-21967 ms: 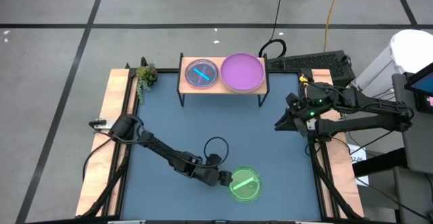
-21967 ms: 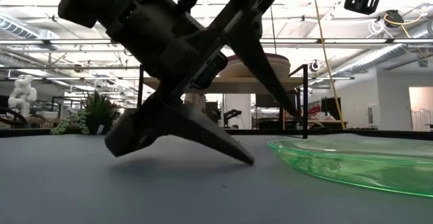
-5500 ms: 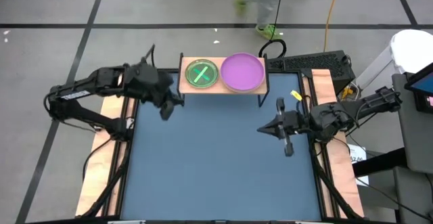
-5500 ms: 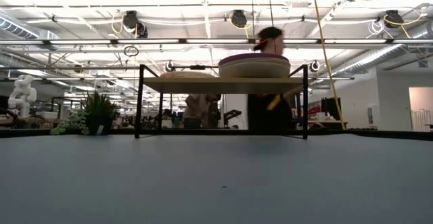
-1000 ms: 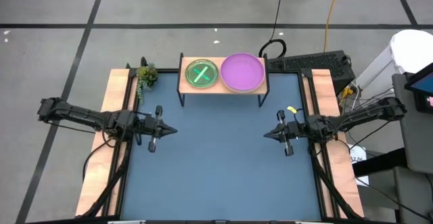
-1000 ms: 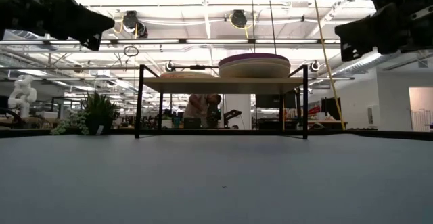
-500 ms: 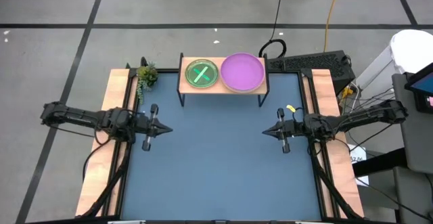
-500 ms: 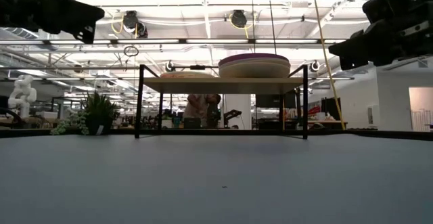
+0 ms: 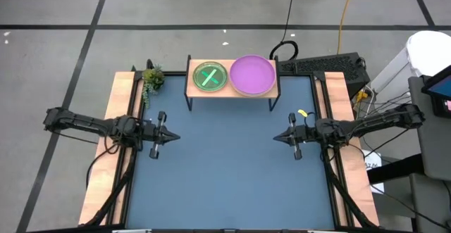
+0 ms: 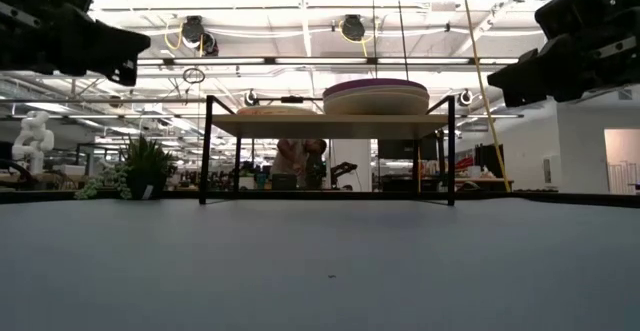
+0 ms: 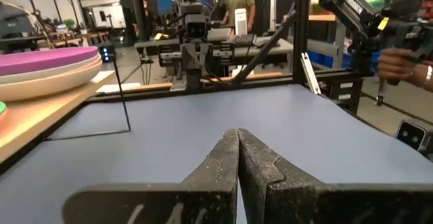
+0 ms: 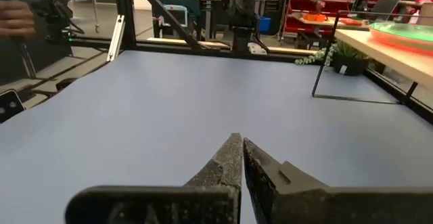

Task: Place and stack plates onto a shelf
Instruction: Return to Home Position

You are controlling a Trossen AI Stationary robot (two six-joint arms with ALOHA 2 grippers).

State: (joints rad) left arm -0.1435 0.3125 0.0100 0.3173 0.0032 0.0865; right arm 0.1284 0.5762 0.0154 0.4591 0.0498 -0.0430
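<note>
At twelve o'clock, the small rectangular light-wood shelf looks smooth and matt, on thin black metal legs. On it, the round translucent green plastic plate shines glossy; the larger opaque purple plastic plate seems duller, perhaps satin. The blue-grey tabletop is matt and smooth. The left gripper is dark, grainy and rough-surfaced

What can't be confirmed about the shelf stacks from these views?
- High view: whatever lies under the purple plate and the green plate; each top plate covers it.
- Low view: the green plate's stack, edge-on above the shelf; colours unreadable.
- Left wrist view: green plate, cut off by the picture's edge.
</note>
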